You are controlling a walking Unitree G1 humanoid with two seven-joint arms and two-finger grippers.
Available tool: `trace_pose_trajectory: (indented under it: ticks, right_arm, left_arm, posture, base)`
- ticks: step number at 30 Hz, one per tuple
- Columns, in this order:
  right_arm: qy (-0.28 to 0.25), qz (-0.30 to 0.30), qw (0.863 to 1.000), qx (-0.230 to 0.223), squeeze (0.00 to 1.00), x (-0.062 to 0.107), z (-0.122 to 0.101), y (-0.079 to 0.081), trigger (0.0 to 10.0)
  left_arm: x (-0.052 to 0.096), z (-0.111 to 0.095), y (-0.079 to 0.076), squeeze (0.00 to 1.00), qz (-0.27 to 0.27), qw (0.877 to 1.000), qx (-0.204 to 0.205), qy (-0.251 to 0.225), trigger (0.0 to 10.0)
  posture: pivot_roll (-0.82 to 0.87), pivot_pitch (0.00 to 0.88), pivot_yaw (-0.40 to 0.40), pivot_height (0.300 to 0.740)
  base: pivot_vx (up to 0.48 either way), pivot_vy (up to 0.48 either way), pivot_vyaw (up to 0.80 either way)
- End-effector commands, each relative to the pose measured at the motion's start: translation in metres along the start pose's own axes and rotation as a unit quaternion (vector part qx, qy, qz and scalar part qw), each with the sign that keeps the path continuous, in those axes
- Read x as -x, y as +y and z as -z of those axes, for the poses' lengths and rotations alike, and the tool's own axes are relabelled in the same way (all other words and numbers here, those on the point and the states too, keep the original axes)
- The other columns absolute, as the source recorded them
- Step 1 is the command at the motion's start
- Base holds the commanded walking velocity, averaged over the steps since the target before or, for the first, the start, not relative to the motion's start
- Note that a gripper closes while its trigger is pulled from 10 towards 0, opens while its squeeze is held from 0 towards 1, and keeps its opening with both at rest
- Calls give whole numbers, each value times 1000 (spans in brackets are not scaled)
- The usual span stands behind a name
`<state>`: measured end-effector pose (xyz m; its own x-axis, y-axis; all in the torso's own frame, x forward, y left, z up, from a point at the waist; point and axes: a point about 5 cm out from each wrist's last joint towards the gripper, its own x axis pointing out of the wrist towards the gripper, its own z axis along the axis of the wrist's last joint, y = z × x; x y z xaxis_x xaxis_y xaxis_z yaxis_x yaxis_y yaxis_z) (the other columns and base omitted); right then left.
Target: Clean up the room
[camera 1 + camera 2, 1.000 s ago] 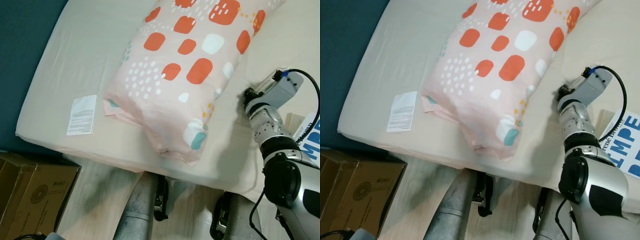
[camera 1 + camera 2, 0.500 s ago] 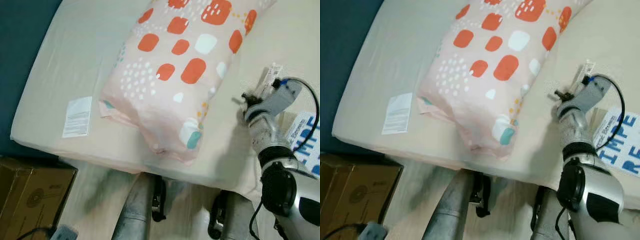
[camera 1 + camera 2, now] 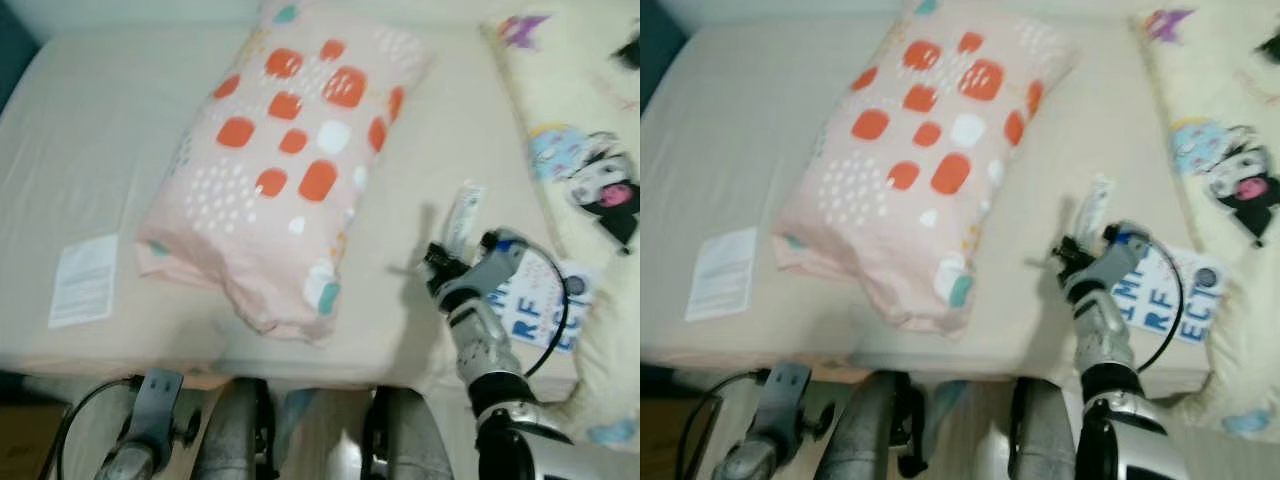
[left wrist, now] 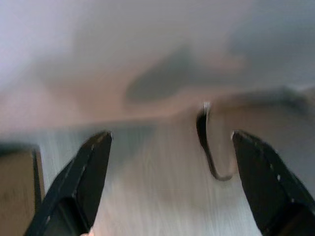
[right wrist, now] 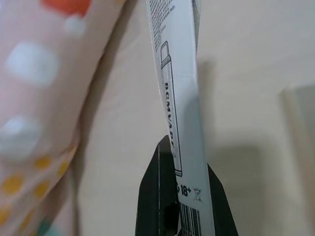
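The right gripper [image 5: 178, 206] has its jaws pinching a narrow white printed wrapper [image 5: 174, 83], lifted off the beige bed [image 3: 90, 150] at the pillow's four o'clock, presumably as litter.

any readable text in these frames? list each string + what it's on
"18+": on the white packet clamped in the right end effector, beside a crossed-bin sign and a barcode.
Lengthwise print on the same packet: blurred, not readable for certain.
"RF": blue letters on the white book lying on the bed; other letters hidden by the arm or blurred.
White paper slip left of the pillow: print too small to read.
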<state>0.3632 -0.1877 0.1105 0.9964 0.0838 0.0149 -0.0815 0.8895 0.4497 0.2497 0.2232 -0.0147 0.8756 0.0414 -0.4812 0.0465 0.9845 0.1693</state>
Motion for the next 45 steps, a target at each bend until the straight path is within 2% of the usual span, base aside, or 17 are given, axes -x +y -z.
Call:
trace_pose_trajectory:
  ticks: [1,2,3,7,8,11,15,16,18,21,25,28,30,34,38,40,45]
  right_arm:
    - [41,-13,999,10,0,8,22,4,0]
    - [46,-21,999,14,0,8,25,7,0]
    - [53,-38,998,16,0,8,30,15,5490]
    - [66,-60,996,20,0,6,35,25,5922]
    - [73,-71,995,20,0,6,38,29,10000]
    - [79,-78,994,21,0,6,40,31,10000]
    - [118,-90,988,32,0,13,58,33,10000]
    - [118,-90,988,32,0,13,58,33,10000]
    - [161,-90,982,40,0,26,81,31,10000]
    - [161,-90,982,40,0,26,81,31,10000]
    - [271,-37,958,80,0,65,126,4,10000]
    - [310,-12,946,95,0,82,139,-9,10000]
    - [310,-12,946,95,0,82,139,-9,10000]
    - [377,35,919,113,0,122,161,-35,10000]
    - [397,44,909,120,0,134,167,-40,10000]
    - [433,50,888,143,0,154,177,-46,10000]
    - [468,57,868,159,0,174,187,-51,10000]
  left_arm:
    - [8,27,8,0,-41,998,20,53,10000]
    - [5,24,10,0,-52,997,22,51,10000]
    - [2,22,13,0,-66,996,29,54,10000]
    - [0,21,14,0,-79,994,39,58,10000]
    - [-2,19,12,0,-83,993,60,55,10000]
    - [-3,18,10,0,-86,992,76,54,10000]
    - [-11,7,-10,0,-47,989,133,33,10000]
    - [-11,7,-10,0,-47,989,133,33,10000]
    - [-13,7,-27,0,-9,990,135,43,10000]
    - [-13,7,-27,0,-9,990,135,43,10000]
    - [1,41,-47,0,27,987,95,123,10000]
    - [9,56,-49,0,30,984,86,156,10000]
    - [9,56,-49,0,30,984,86,156,10000]
    - [28,86,-48,0,31,974,68,216,10000]
    - [33,94,-47,0,32,970,64,231,10000]
    - [39,102,-44,0,32,967,57,247,10000]
    - [39,102,-43,0,31,966,54,250,10000]
  posture:
    - [-37,218,0,623]
    - [-37,218,0,623]
    - [-53,171,-10,623]
    - [-58,148,-13,623]
    - [-70,120,-13,623]
    - [-73,107,-14,623]
    - [-74,34,-15,638]
    - [-74,34,-15,638]
    - [-78,0,-11,648]
    - [-78,0,-11,648]
    - [-85,0,8,668]
    - [-85,0,12,678]
    - [-85,0,12,678]
    - [-82,0,27,693]
    - [-83,0,33,698]
    - [-92,0,48,708]
    - [-93,0,54,723]
  base:
    - [0,0,0]
    - [0,0,0]
    - [0,0,0]
    - [0,0,0]
    - [0,0,0]
    - [0,0,0]
    - [0,0,0]
    - [0,0,0]
    - [0,0,0]
    - [0,0,0]
    - [0,0,0]
    - [0,0,0]
    - [0,0,0]
    - [0,0,0]
    - [0,0,0]
    - [0,0,0]
    - [0,0,0]
